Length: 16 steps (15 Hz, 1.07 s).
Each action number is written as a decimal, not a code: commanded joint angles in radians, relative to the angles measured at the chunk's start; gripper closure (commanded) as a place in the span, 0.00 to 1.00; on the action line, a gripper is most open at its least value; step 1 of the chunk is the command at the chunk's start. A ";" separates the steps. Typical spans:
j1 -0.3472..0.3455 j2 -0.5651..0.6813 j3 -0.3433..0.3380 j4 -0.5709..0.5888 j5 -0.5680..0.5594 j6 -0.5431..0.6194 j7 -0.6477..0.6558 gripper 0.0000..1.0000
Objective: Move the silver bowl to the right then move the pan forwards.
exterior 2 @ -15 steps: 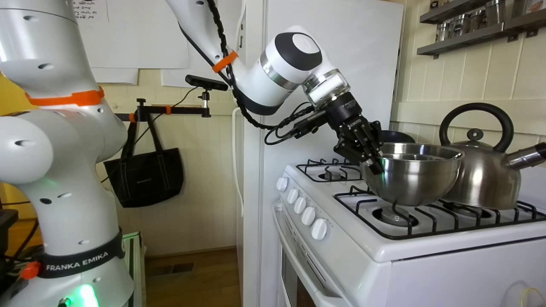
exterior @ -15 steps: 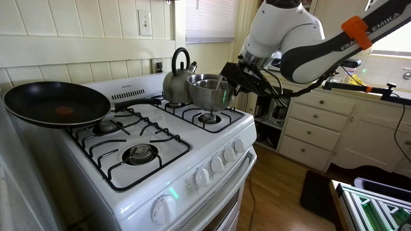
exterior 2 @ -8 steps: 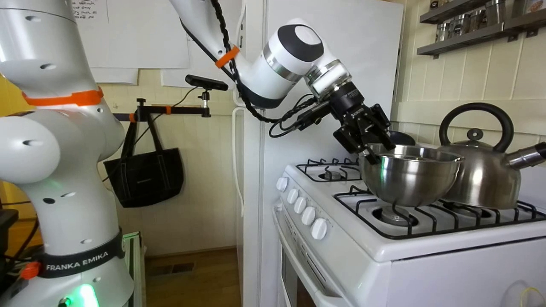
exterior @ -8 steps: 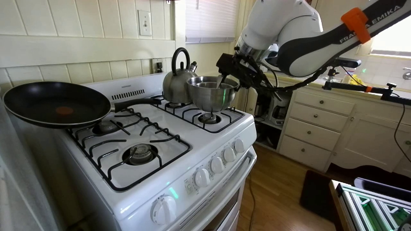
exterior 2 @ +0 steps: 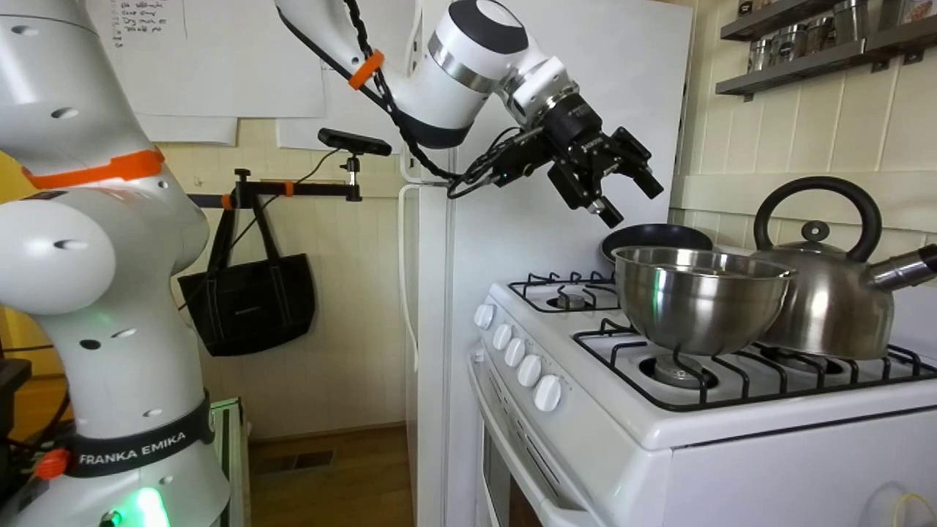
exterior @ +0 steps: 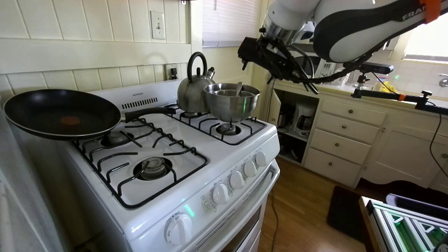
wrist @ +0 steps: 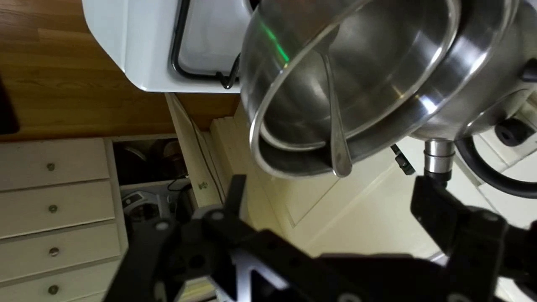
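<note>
In an exterior view, looks down across stove (exterior: pixel 199 138) from beside pan (exterior: pixel 70 101), toward drawers (exterior: pixel 339 140) | in an exterior view, faces nearly level from opposite end, near silver bowl (exterior 2: pixel 699 315) | in wrist view, peers closely into silver bowl past gripper (wrist: pixel 330 193), tilted, floor (wrist: pixel 63 75) upper left | in both exterior views, takes in stove, pan, silver bowl, kettle (exterior 2: pixel 827 307)

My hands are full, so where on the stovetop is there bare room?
Free: the front burner with the pan behind and the knobs before it, plus the white strip beside it. Crowded: across that strip, where the silver bowl and kettle stand close together.
</note>
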 commanded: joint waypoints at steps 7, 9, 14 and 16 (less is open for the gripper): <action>0.115 0.055 0.003 0.099 0.078 0.333 -0.171 0.00; 0.178 0.145 -0.040 0.165 0.190 0.429 -0.286 0.00; 0.317 0.206 -0.131 0.187 0.412 0.459 -0.501 0.00; 0.409 0.263 -0.185 0.218 0.490 0.459 -0.568 0.00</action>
